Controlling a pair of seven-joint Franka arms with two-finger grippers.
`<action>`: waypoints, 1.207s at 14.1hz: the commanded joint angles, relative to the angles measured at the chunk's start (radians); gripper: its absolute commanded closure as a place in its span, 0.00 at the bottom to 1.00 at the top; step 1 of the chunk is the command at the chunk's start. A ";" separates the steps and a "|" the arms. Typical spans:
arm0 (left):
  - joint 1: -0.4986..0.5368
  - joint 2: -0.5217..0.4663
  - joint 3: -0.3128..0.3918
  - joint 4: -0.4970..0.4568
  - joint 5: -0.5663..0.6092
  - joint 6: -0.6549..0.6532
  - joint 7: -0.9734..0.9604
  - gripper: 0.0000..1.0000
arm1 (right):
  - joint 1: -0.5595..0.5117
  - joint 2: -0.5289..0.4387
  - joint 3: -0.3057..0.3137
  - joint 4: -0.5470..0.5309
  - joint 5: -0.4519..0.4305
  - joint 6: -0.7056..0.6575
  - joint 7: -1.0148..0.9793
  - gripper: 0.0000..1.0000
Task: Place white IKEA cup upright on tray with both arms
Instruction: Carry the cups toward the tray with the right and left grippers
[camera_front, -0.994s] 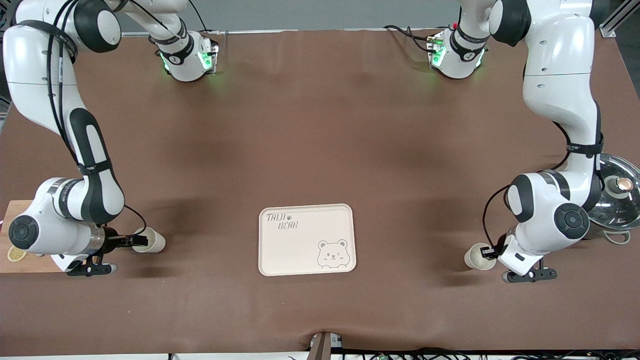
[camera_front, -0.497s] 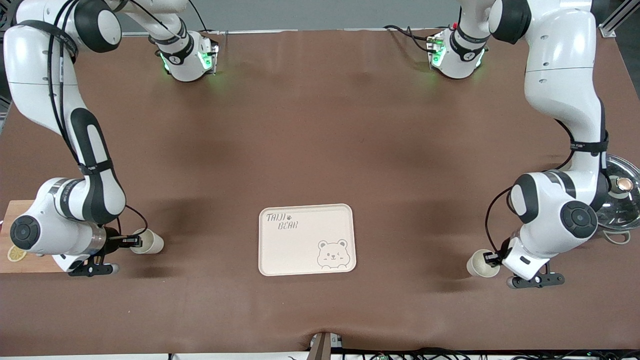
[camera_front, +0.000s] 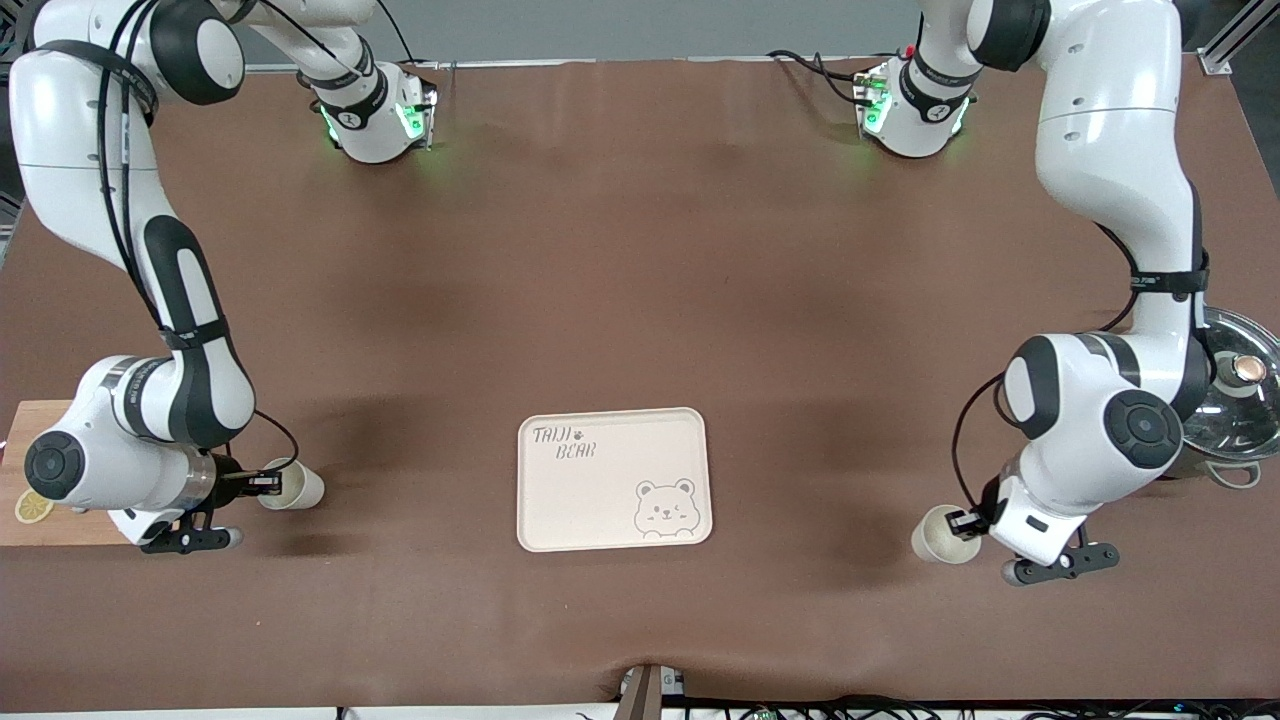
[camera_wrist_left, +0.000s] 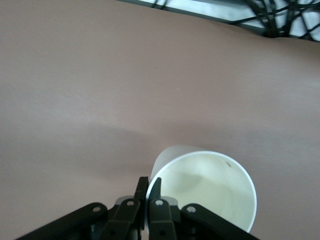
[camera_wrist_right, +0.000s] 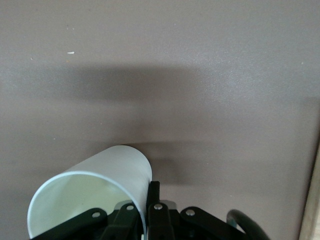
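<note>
The cream tray (camera_front: 600, 500) with two short lines of lettering and a bear face lies flat near the table's middle, nearer the front camera. My left gripper (camera_front: 965, 523) is shut on the rim of a white cup (camera_front: 938, 537), held tilted on its side toward the left arm's end of the table. In the left wrist view the fingers (camera_wrist_left: 149, 187) pinch the cup wall (camera_wrist_left: 210, 187). My right gripper (camera_front: 262, 485) is shut on the rim of a second white cup (camera_front: 295, 487) toward the right arm's end. It also shows in the right wrist view (camera_wrist_right: 149, 192), clamping the cup (camera_wrist_right: 100, 180).
A wooden cutting board (camera_front: 40, 440) with a lemon slice (camera_front: 33, 508) lies at the right arm's end. A pot with a glass lid (camera_front: 1235, 400) stands at the left arm's end. Brown cloth covers the table.
My left gripper has carried its cup a little toward the tray and the front camera. My right gripper has closed on its cup.
</note>
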 joint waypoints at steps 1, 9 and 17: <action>-0.047 -0.014 0.007 0.007 -0.007 -0.033 -0.099 1.00 | -0.002 -0.011 0.007 -0.001 0.001 -0.005 0.002 1.00; -0.217 -0.012 0.010 0.007 -0.007 -0.033 -0.412 1.00 | 0.012 -0.038 0.028 0.108 0.140 -0.236 0.069 1.00; -0.354 0.003 0.003 0.029 -0.012 -0.029 -0.638 1.00 | 0.212 -0.083 0.029 0.145 0.145 -0.290 0.498 1.00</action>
